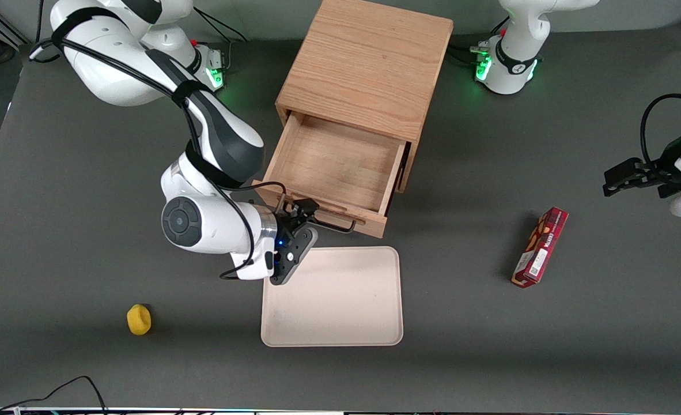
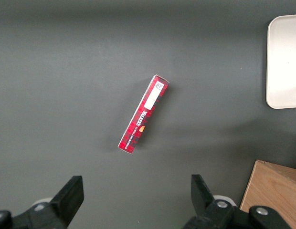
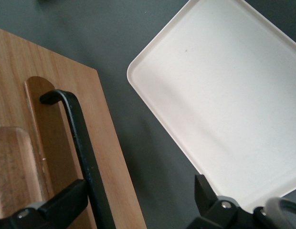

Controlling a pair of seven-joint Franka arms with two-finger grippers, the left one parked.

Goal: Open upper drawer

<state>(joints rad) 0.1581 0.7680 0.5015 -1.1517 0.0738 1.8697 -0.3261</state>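
While pulled well out of the oak-grain cabinet point(image 1: 369, 63), upper drawer point(image 1: 335, 167): shallow bare wooden box, thin black wire handle point(image 3: 83, 157). Gripper point(image 1: 301, 222) at that handle, fingers spread, one finger point(image 3: 57, 207) touching the bar, gripping nothing. Just nearer the camera, smooth cream rounded-corner tray point(image 1: 340, 305).

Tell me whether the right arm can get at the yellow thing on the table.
Probably yes. The yellow thing lies in the open toward the working arm's end, nothing around it. The claw is open at the drawer handle.
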